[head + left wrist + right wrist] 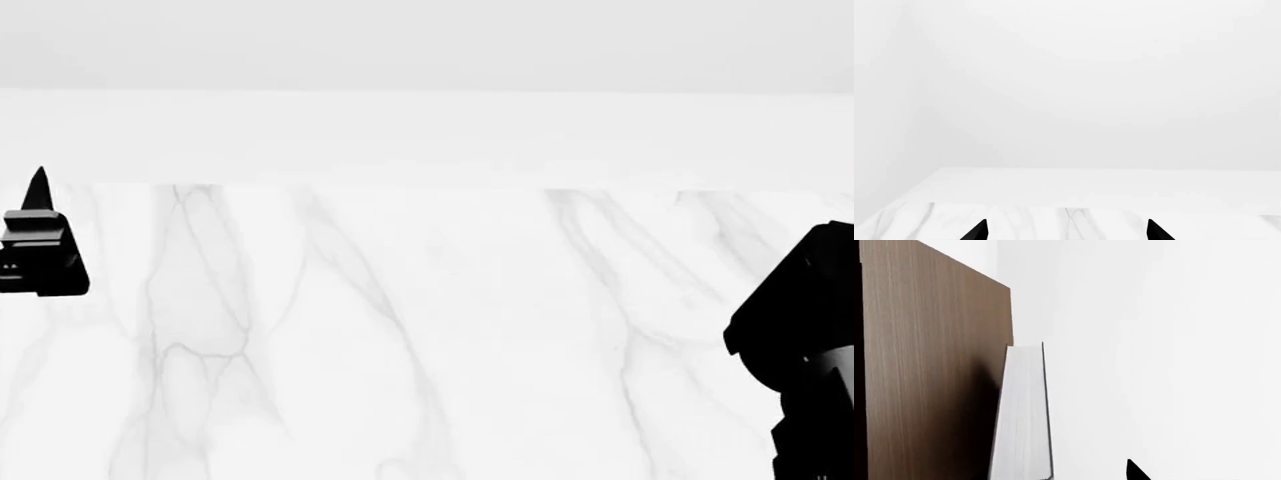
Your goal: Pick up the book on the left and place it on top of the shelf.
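Right wrist view: the book [1022,415] stands upright, white page edge facing my camera, against the shelf [927,370] side panel. My left claw [1067,231] hangs open and empty over the marble worktop [427,330]. Whether my right claw [1137,472] is open, I cannot tell.

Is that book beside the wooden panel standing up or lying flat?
Standing upright: the book shows its tall white page edge, close against the shelf side panel.
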Motion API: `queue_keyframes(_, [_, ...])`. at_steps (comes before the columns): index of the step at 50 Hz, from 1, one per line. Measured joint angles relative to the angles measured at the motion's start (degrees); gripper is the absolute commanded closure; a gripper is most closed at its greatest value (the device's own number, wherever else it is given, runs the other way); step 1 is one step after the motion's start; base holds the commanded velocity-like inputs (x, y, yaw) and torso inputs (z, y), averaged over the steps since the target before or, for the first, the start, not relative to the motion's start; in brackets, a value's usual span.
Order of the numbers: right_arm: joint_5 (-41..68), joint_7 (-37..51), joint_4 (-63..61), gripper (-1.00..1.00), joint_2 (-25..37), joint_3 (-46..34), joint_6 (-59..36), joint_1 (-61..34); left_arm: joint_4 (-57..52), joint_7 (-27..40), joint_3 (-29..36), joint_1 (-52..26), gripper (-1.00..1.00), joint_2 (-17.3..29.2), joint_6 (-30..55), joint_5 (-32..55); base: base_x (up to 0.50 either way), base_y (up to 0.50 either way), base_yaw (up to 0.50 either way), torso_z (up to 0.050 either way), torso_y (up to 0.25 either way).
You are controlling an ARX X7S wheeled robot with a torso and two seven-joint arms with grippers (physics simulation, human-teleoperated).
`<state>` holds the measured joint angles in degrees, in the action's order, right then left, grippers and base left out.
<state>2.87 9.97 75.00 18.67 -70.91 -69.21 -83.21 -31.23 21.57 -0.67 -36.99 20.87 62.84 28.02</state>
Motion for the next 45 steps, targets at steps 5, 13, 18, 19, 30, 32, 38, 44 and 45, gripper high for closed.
queue_keyframes(5, [-0.2, 0.7, 0.0, -1.0, -0.1, 0.0, 0.4, 0.0, 0.1, 0.1, 0.1, 0.0, -1.0, 0.0, -0.1, 0.0, 0.0, 0.0, 0.0, 0.0, 0.0])
queue_keyframes(13, [-0.4, 1.2, 0.0, -1.0, -0.9, 0.1, 2.9, -0.4, 0.2, 0.2, 0.2, 0.0, -1.0, 0.1, -0.2, 0.1, 0.0, 0.0, 0.0, 0.0, 0.0])
queue_keyframes(18, [-0.8, 1.3, 0.0, -1.0, -2.3, -0.3, 5.8, -1.1, 0.2, 0.2, 0.3, 0.0, -1.0, 0.1, -0.3, 0.2, 0.0, 0.0, 0.0, 0.0, 0.0])
queue_keyframes(19, [-1.0, 1.4, 0.0, -1.0, -2.7, -0.5, 6.4, -1.3, 0.2, 0.2, 0.3, 0.0, -1.0, 0.1, -0.3, 0.2, 0.0, 0.0, 0.0, 0.0, 0.0])
queue_keyframes(30, [-2.5, 1.6, -0.1, -1.0, -5.6, -2.9, 11.7, -3.1, 0.3, 0.4, 0.5, 0.1, -1.0, 0.2, -0.4, 0.4, 0.0, 0.0, 0.0, 0.0, 0.0])
queue_keyframes(32, [-2.6, 1.6, -0.1, -1.0, -5.9, -3.2, 12.3, -3.3, 0.3, 0.4, 0.5, 0.1, -1.0, 0.2, -0.4, 0.4, 0.0, 0.0, 0.0, 0.0, 0.0])
queue_keyframes(38, [-2.8, 1.9, -0.1, -1.0, -6.7, -4.1, 13.6, -3.7, 0.4, 0.5, 0.5, 0.2, -1.0, 0.3, -0.6, 0.5, 0.0, 0.0, 0.0, 0.0, 0.0])
queue_keyframes(44, [-2.8, 2.1, 0.0, -1.0, -7.2, -4.4, 15.1, -4.0, 0.5, 0.5, 0.5, 0.3, -1.0, 0.3, -0.8, 0.5, 0.0, 0.0, 0.0, 0.0, 0.0])
queue_keyframes(45, [-2.6, 2.2, 0.0, -1.0, -7.3, -4.1, 15.8, -4.0, 0.5, 0.5, 0.5, 0.4, -1.0, 0.3, -0.9, 0.5, 0.0, 0.0, 0.0, 0.0, 0.0])
